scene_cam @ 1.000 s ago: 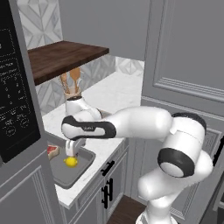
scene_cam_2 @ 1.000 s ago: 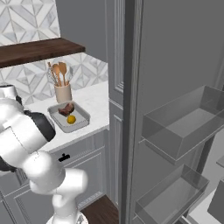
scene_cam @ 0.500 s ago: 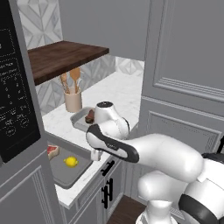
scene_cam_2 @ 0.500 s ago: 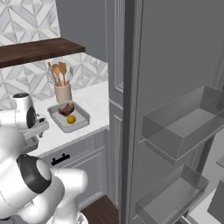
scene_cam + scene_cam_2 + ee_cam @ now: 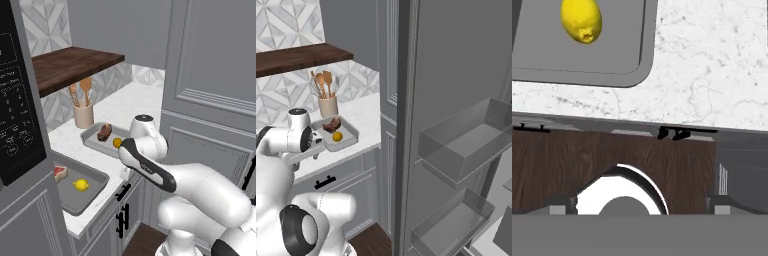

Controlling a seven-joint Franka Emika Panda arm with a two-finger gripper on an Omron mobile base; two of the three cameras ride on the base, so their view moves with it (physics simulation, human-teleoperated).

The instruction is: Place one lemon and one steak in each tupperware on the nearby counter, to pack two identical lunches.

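Grey tupperware (image 5: 75, 202) is being occupied by a lemon (image 5: 81, 185) and a steak (image 5: 59, 172); gripper (image 5: 126, 173) opening cannot be told.

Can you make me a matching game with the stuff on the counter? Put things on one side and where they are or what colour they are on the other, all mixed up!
Things:
1. near lemon
2. far steak
3. spoons
4. shelf

Places and colours:
A. dark brown wood, up on the wall
B. standing in a cream pot
C. yellow, in the tray closest to the microwave
D. brown, in the tray beside the pot

Pairs: 1-C, 2-D, 3-B, 4-A
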